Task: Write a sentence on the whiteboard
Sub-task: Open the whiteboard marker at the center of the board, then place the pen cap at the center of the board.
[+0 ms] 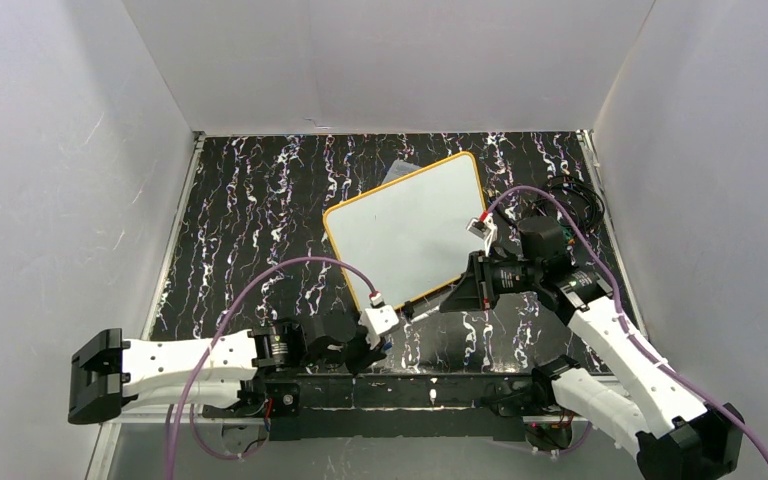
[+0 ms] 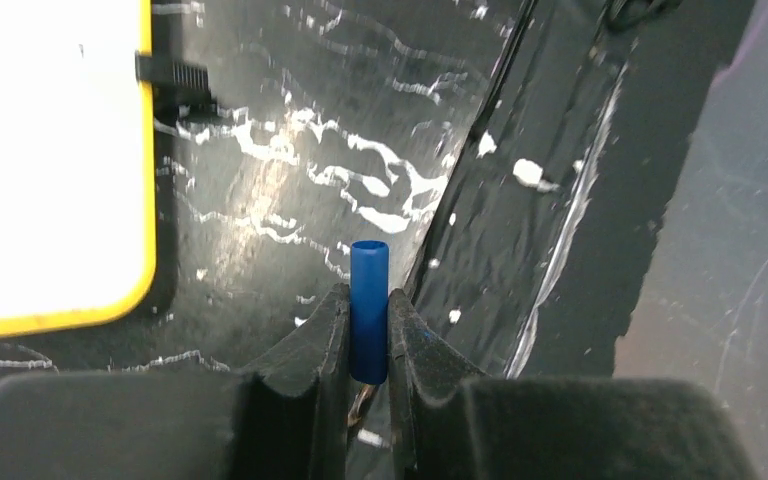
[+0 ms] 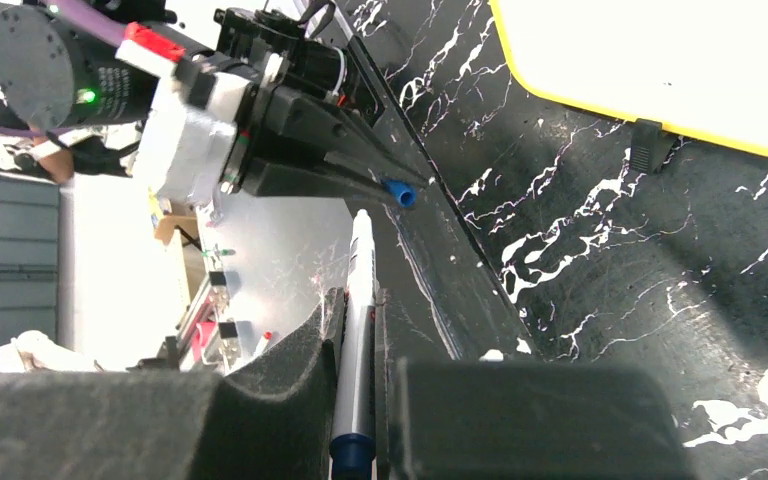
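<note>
The whiteboard point(image 1: 410, 225), white with an orange-yellow frame, lies tilted at the middle of the dark marbled table. It looks blank, with no sentence visible on it. Its edge also shows in the left wrist view point(image 2: 50, 150) and the right wrist view point(image 3: 660, 60). My left gripper point(image 1: 380, 345) sits near the front edge, shut on a blue marker cap point(image 2: 369, 290). My right gripper point(image 1: 452, 298) is below the board's near right edge, shut on a white marker with a blue end point(image 3: 358, 290). The marker points toward the cap point(image 3: 398, 192), a short gap apart.
A clear plastic piece point(image 1: 400, 172) pokes out behind the board's far edge. Black cables point(image 1: 575, 195) lie at the back right. A small black clip point(image 3: 645, 145) lies by the board's near edge. White walls enclose the table on three sides.
</note>
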Available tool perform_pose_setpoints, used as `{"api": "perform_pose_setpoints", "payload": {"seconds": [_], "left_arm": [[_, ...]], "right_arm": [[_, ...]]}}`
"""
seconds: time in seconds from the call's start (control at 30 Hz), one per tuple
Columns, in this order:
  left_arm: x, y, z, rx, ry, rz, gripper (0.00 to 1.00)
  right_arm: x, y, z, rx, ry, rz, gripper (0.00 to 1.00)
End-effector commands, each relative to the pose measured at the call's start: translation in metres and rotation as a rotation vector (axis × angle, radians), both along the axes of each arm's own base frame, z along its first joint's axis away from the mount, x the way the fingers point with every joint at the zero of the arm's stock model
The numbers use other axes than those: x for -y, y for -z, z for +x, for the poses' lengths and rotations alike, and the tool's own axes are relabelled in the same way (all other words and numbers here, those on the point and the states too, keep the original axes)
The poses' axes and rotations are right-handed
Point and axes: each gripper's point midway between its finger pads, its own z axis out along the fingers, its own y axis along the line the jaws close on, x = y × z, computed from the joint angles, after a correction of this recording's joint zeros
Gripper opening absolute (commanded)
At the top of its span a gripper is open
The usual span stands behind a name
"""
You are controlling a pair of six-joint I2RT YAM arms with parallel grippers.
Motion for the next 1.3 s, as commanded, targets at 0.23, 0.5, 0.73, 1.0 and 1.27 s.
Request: {"api": "perform_pose_setpoints", "payload": {"seconds": [0.23,0.5,0.73,1.0,1.27], "left_arm": [[-0.050,0.011,0.009,-0.109,-0.281,0.080,0.00],[-0.097,0.006,0.023,-0.264,-0.647,0.120,0.00],[-0.144,0.013,0.035,-0.401,-0.895,0.162,0.00],[-0.168,0.023,0.094,-0.399,-1.110,0.166,0.00],[-0.193,0.037,0.153,-0.380,-1.243,0.193,0.00]], "right_arm": [[0.015,-0.018,0.013,0.143,0.070,-0.084,0.01],[0.037,-0.015,0.058,0.283,0.359,-0.181,0.01],[0.040,-0.024,0.067,0.341,0.423,-0.155,0.01],[0.039,-0.029,0.069,0.370,0.456,-0.101,0.01],[0.040,-0.020,0.070,0.369,0.468,-0.098,0.01]]}}
